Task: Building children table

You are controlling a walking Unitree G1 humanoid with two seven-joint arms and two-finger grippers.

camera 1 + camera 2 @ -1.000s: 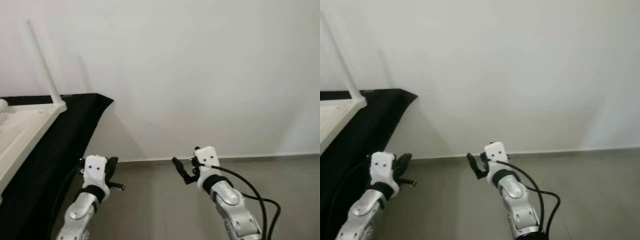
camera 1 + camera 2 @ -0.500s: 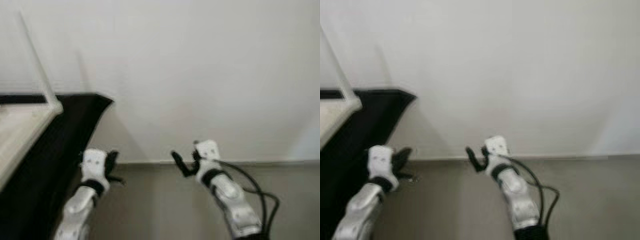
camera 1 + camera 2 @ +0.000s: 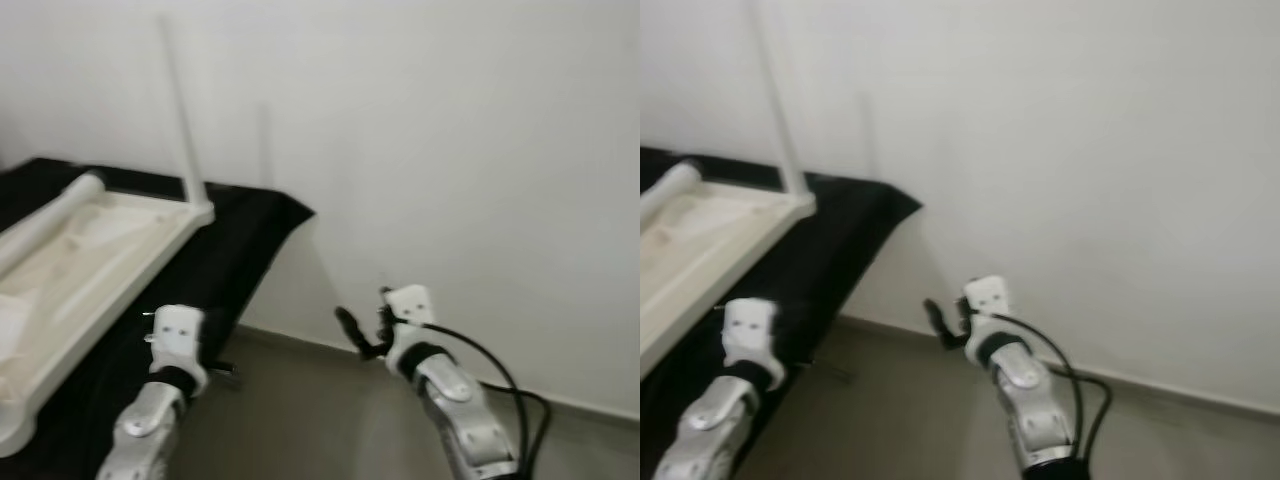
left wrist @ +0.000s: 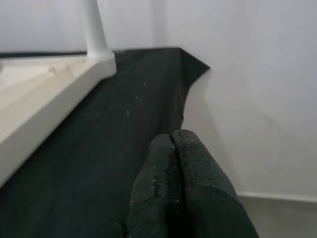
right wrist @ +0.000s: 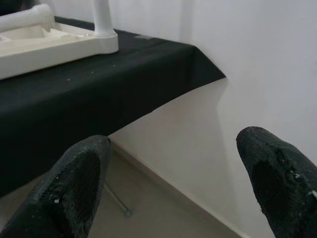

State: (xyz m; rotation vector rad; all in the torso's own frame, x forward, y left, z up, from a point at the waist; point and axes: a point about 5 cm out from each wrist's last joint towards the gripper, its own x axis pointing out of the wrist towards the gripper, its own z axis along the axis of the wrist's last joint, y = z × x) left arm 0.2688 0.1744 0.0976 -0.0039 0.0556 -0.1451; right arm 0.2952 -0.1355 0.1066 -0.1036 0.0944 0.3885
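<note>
camera swung left; more tabletop (image 3: 90,250) visible; right claw (image 5: 173,183) open

Both my arms are raised forward, forearms angled up toward the wall (image 3: 450,130). My left gripper (image 4: 173,144) has its two black fingers pressed together, holding nothing. My right gripper (image 5: 173,163) has its fingers (image 5: 79,168) spread wide apart, holding nothing, tips aimed at the wall's base. A black cable (image 3: 500,375) loops off my right wrist.
</note>
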